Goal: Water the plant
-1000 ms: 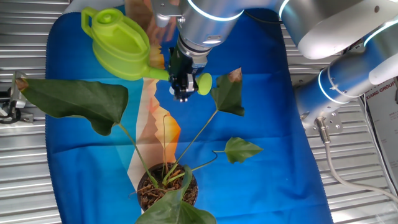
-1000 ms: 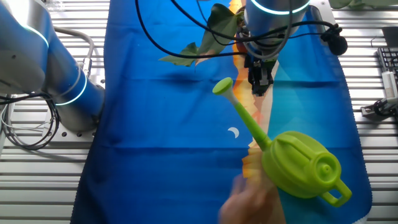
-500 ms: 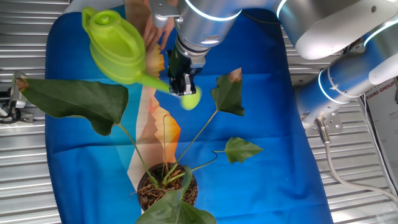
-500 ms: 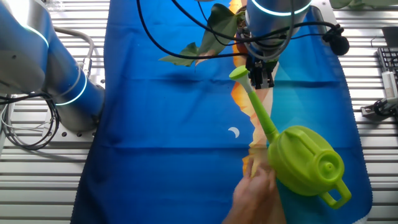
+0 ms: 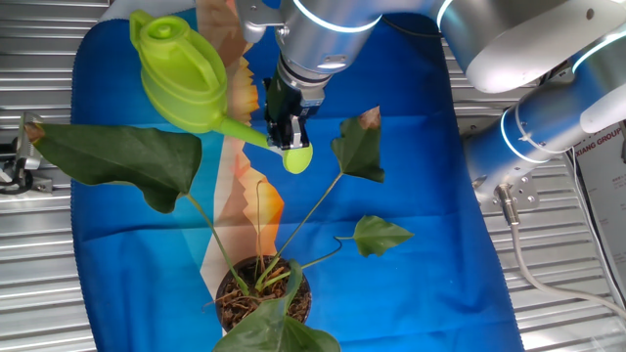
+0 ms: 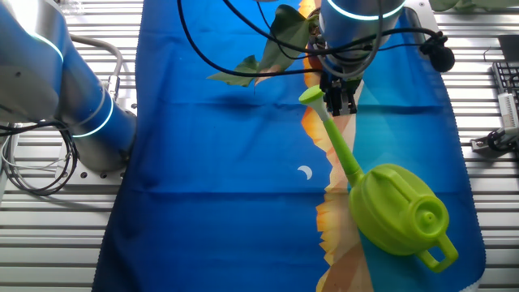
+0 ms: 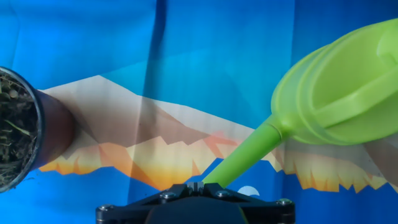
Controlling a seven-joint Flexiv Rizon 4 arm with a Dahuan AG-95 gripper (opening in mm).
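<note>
The plant has dark green arrow-shaped leaves (image 5: 117, 156) on thin stems and a small round pot (image 5: 262, 293) of brown soil at the near edge of the blue cloth. Its leaves also show in the other fixed view (image 6: 280, 32), and its pot in the hand view (image 7: 18, 137). The lime-green watering can (image 5: 186, 78) (image 6: 397, 209) (image 7: 342, 93) lies on the cloth. Its spout head (image 5: 296, 158) points toward the plant. My gripper (image 5: 286, 137) (image 6: 339, 104) (image 7: 196, 185) hangs right beside the spout's end. Its fingers are pressed together with nothing between them, and the spout passes just to their right.
The blue cloth (image 5: 421, 284) with an orange mountain print covers a slatted metal table (image 5: 39, 284). The arm's blue base (image 5: 548, 127) (image 6: 73, 105) stands beside the cloth. A small metal tool (image 6: 495, 139) and a keyboard (image 6: 507, 81) lie off the cloth's edge.
A human hand shifted the watering can so that its spout swung against my gripper, then withdrew from view. My gripper has stayed in place but has closed.
</note>
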